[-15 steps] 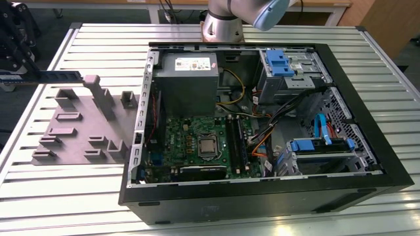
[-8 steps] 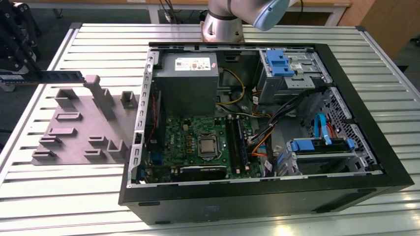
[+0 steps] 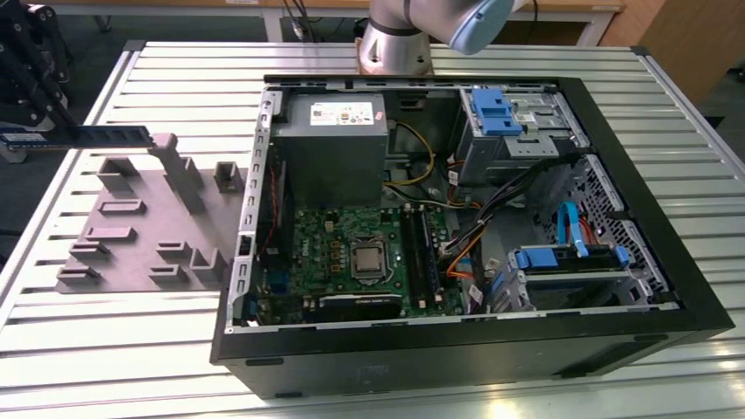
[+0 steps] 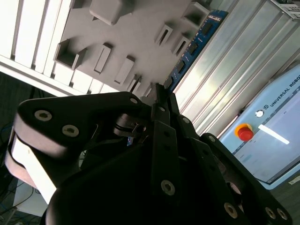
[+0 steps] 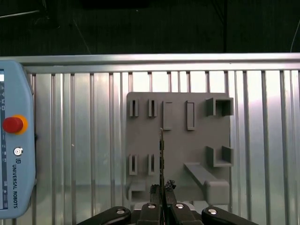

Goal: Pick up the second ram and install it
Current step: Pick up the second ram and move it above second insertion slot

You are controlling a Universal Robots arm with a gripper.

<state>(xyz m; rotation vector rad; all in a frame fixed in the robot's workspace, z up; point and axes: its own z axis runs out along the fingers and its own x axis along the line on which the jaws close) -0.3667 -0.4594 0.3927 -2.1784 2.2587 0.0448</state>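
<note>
The gripper, jaws closed on the flat faces of the middle of the second ram, is holding it above the fixture tray; the stick is probably handling as light, stiff and fragile.

the second ram, a thin dark stick, hangs level above the tray.

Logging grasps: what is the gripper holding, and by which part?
The second ram, pinched near the middle by the gripper; both ends jut out free.
</note>
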